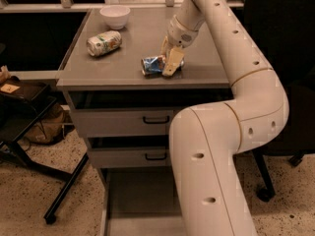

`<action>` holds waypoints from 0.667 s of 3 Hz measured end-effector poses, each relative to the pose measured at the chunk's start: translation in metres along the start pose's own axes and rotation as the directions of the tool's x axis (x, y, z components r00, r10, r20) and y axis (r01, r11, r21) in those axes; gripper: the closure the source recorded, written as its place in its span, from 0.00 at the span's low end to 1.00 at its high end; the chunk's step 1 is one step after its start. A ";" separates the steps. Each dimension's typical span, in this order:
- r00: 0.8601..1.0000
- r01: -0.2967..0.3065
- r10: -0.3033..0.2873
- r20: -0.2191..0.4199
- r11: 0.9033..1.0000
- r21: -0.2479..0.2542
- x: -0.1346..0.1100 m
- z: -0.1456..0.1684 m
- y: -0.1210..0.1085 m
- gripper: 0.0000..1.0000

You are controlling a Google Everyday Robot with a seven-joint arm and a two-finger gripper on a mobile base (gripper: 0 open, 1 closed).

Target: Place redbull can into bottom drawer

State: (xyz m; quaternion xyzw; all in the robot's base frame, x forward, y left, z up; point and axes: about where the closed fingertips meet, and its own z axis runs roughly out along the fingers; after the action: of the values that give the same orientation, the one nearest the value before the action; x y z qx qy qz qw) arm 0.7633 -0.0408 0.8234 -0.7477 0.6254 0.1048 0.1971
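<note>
End effector (169,58) sits over one end of the redbull can (152,65) lying on the counter (123,72), grip impossible to tell; lifted off-centre, the dented can could slip out.

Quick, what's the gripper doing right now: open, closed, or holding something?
Gripper: down at the small blue-and-silver redbull can lying on the grey cabinet top; whether it grips the can cannot be told.
</note>
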 end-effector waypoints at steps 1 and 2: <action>1.000 0.000 0.000 0.000 1.000 0.000 0.000 0.000 0.000 0.81; 1.000 0.000 0.000 0.000 1.000 0.000 0.000 0.000 0.000 0.58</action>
State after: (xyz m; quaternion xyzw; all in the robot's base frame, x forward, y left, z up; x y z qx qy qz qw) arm 0.7633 -0.0408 0.8235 -0.7477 0.6254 0.1048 0.1971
